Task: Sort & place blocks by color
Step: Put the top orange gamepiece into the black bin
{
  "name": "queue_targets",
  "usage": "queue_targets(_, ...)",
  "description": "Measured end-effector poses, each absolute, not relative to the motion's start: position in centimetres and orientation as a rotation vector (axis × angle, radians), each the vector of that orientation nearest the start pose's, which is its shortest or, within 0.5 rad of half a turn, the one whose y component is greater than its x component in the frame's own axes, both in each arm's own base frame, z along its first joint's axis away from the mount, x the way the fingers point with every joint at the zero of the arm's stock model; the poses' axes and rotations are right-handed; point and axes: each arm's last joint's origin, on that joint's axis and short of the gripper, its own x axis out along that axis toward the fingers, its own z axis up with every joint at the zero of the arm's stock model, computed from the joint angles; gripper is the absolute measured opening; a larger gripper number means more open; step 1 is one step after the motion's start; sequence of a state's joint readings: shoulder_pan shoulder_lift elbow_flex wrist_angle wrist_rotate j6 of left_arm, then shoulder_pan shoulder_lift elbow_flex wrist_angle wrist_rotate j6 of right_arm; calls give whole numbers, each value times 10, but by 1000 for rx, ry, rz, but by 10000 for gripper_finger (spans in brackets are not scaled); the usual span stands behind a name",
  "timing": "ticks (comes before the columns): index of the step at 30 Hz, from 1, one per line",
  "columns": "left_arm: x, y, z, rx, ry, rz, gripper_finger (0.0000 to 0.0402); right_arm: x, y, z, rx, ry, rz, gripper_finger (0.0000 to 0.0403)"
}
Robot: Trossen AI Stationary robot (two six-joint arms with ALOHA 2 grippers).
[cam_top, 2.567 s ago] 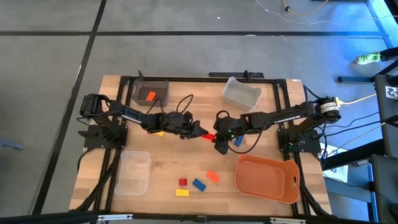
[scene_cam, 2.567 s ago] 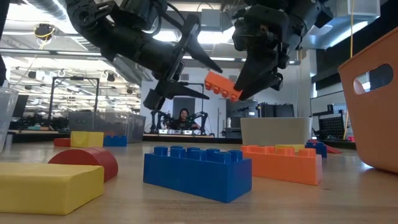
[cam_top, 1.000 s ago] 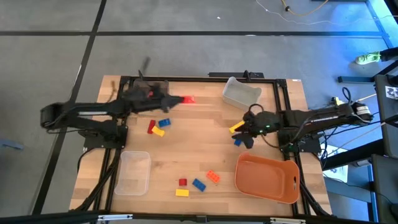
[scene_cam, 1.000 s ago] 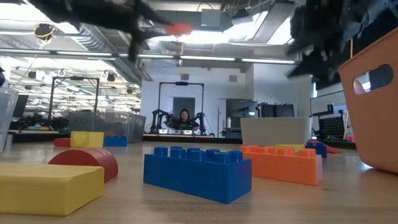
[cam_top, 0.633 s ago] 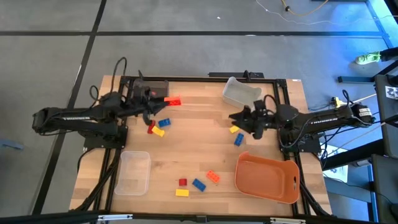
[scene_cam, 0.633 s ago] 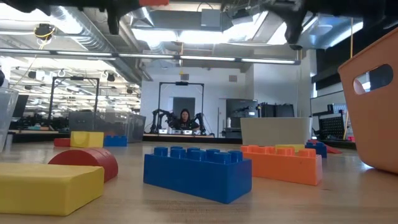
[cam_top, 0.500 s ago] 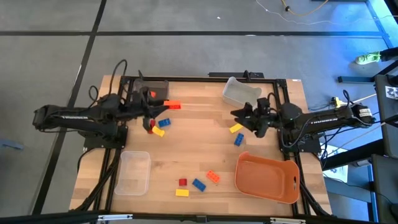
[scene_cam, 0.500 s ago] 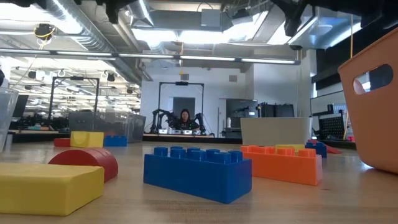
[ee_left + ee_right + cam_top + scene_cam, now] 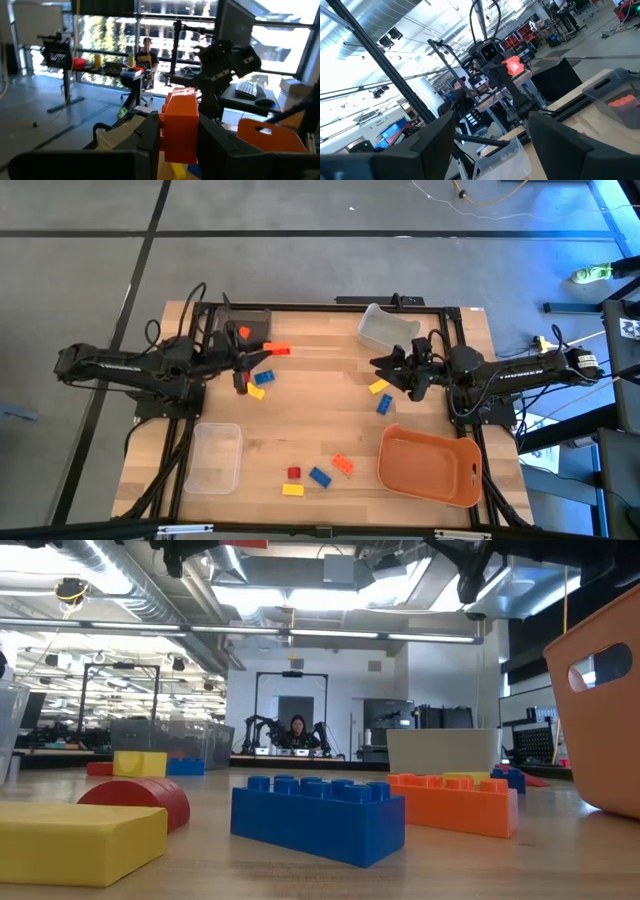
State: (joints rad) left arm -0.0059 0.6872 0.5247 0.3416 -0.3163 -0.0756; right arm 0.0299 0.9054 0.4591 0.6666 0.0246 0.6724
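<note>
Left gripper (image 9: 262,353), clenched on the orange block (image 9: 277,349), has retracted beside the grey bin (image 9: 240,328); right gripper (image 9: 383,364), fingers spread and empty, now waits: deposit comes next

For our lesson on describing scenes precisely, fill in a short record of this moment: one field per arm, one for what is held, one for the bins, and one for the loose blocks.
left gripper: shut on the orange block, raised beside the grey bin
held item: orange block, studded
right gripper: open, holding nothing, above the table near the clear bin at the far edge
bins: grey bin with one orange piece inside; clear bin; second clear bin; orange tray
loose blocks: red, yellow, blue and orange ones lie on the table
</note>
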Motion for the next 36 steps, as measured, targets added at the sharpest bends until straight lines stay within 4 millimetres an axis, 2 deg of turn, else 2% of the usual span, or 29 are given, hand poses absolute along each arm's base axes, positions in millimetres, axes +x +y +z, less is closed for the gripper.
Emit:
queue_targets(4,160,17,307,-244,-166,472,83,198,5,281,676,-210,79,251)
queue_targets(7,155,32,320,-271,-94,664,83,198,5,281,676,-212,72,251)
queue_targets(12,141,73,345,-259,174,963,83,198,5,281,681,-213,72,251)
queue_targets(14,137,92,347,-286,297,1044,83,198,5,281,682,-213,73,251)
queue_targets(19,129,143,321,-490,579,1081,83,198,5,280,684,-209,70,251)
queue_targets(22,130,170,294,-616,701,1045,83,198,5,280,706,-206,72,251)
queue_targets(25,141,191,265,-709,817,1011,83,198,5,280,707,-201,69,251)
queue_targets(28,152,204,242,-755,901,986,83,199,5,279,707,-199,67,251)
queue_targets(32,161,215,223,-766,953,981,83,199,5,279,706,-196,66,251)
queue_targets(36,165,218,215,-765,978,972,99,199,5,279,706,-196,66,251)
